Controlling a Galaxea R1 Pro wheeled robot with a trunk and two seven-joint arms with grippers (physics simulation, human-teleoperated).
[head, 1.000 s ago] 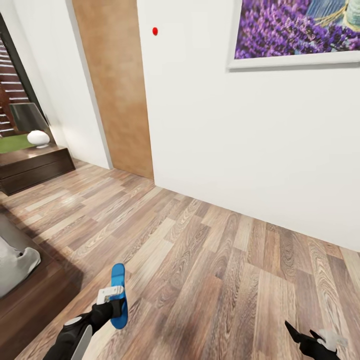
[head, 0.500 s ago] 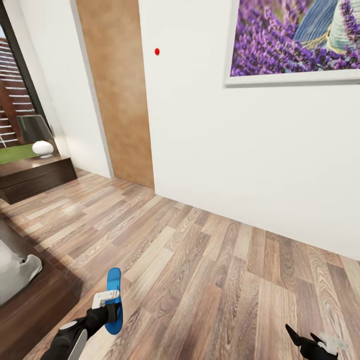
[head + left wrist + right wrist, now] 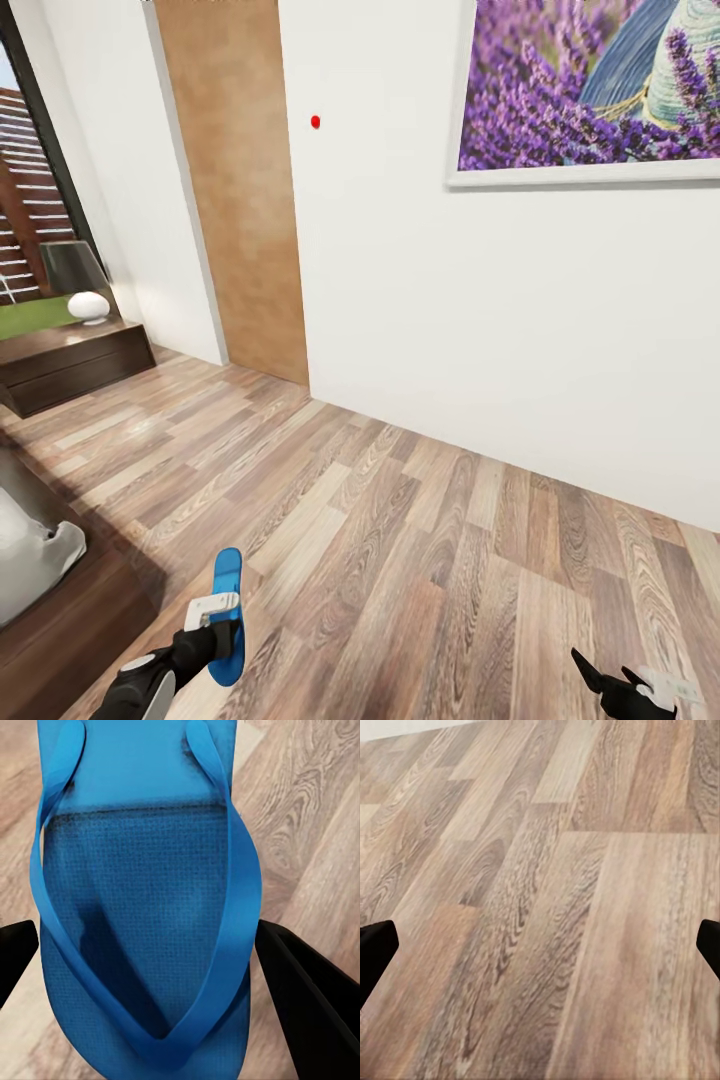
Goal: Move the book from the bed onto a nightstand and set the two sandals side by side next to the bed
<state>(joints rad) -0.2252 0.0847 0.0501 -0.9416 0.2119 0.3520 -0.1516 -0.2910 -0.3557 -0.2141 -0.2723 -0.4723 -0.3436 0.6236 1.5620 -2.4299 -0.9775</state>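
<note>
My left gripper (image 3: 222, 628) is shut on one bright blue sandal (image 3: 228, 612), held well above the wood-plank floor beside the bed's dark-brown platform base (image 3: 70, 625). In the left wrist view the sandal (image 3: 142, 907) lies strap side up between the two black fingers (image 3: 315, 1005). A corner of the pale-grey mattress (image 3: 30, 555) shows at the left edge. One nightstand (image 3: 70, 365) stands further back on the left. My right gripper (image 3: 628, 690) hangs open over bare floor (image 3: 547, 915), its fingers far apart. The book and the second sandal are out of view.
A white lamp (image 3: 88, 305) sits on the nightstand in front of a black-framed window (image 3: 30, 200). The brown wooden door (image 3: 240, 190) is ahead on the left. A white wall with a lavender painting (image 3: 590, 90) runs across to the right. Plank floor (image 3: 420, 540) stretches ahead.
The whole picture has shifted down, so the camera has tilted up. My left gripper keeps the blue sandal in about the same place. The right gripper is unchanged.
</note>
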